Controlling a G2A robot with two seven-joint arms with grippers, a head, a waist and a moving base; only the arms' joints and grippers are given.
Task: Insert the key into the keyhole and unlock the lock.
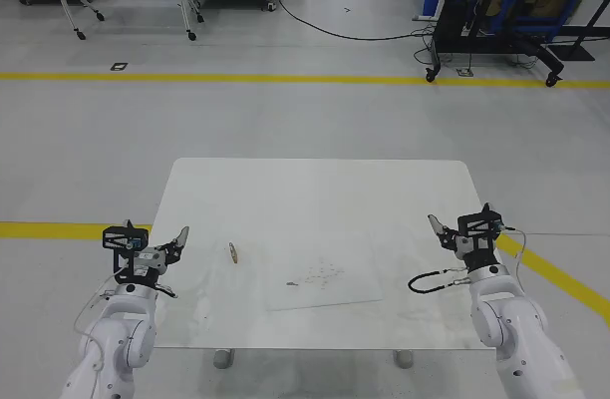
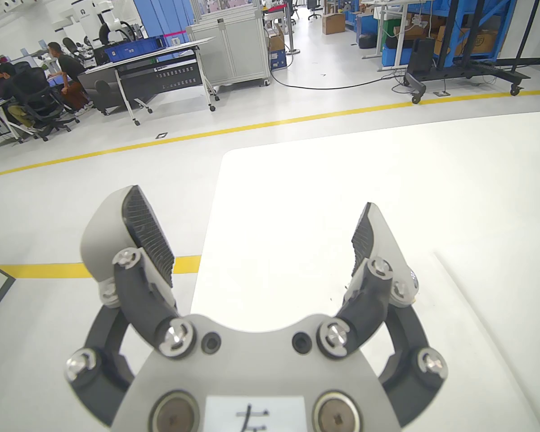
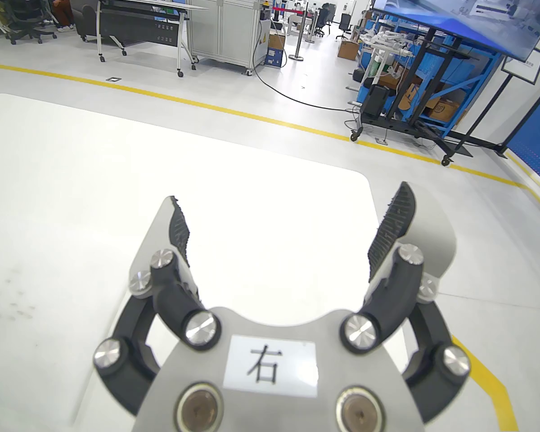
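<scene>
Now holding nothing in left gripper (image 2: 249,197) or right gripper (image 3: 288,193), fingers spread wide at opposite edges of table (image 1: 315,190). Can make out what looks like the key (image 1: 231,251) lying near the left gripper, untouched, well apart from the right.

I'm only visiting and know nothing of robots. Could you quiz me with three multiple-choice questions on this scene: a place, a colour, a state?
1. Where is the small slim object? A on the floor; B on the table, nearer the left gripper; C on a chair.
2. What colour is the table? A white; B black; C red.
3. How is the left gripper? A shut tight; B clamped on a cup; C open and empty.
Answers: B, it lies on the table toward the left gripper's side; A, the surface is plain white; C, a wide empty gap separates its fingers.
</scene>
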